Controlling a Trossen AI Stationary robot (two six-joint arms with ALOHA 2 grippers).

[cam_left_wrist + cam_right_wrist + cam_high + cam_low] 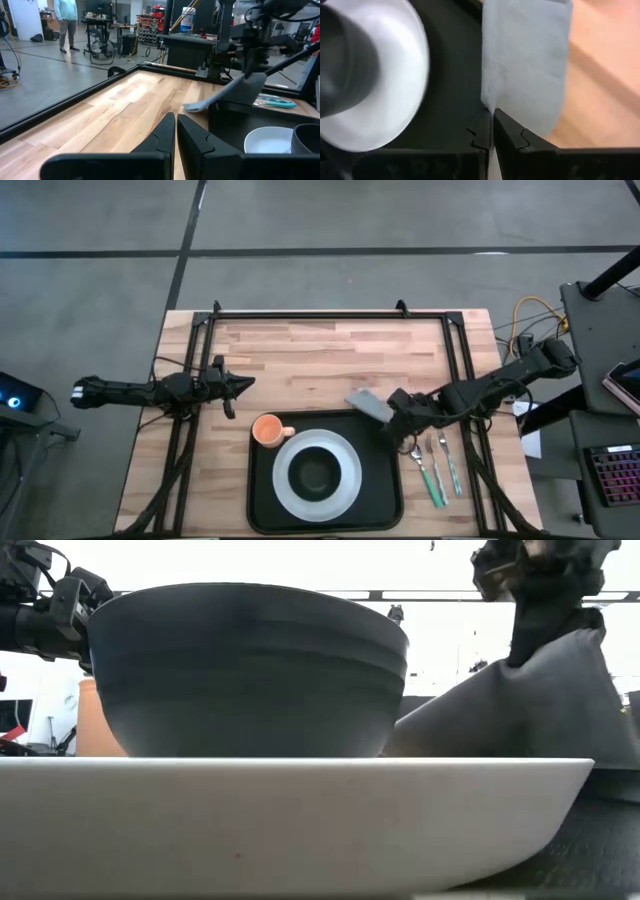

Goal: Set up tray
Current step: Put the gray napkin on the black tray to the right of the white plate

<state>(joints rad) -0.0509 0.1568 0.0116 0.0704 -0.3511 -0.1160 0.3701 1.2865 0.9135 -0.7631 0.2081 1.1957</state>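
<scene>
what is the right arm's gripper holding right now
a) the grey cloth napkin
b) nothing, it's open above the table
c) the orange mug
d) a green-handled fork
a) the right gripper has its jaws shut on an edge of the grey folded cloth napkin, which hangs over the corner of the large flat black tray; the small orange mug sits on the tray and the green-handled cutlery lies on the wooden table, both untouched.

Far half of tabletop (330, 350): bare wood, lots of room to pass.
Near middle: tray (262, 500) with plate (345, 490), bowl (317, 473) and orange cup (267, 430) blocks the way.
Near right edge: cutlery (438, 465) lies there.
Tray's far right corner: right gripper (392, 420) pinching the napkin (366, 403).
</scene>
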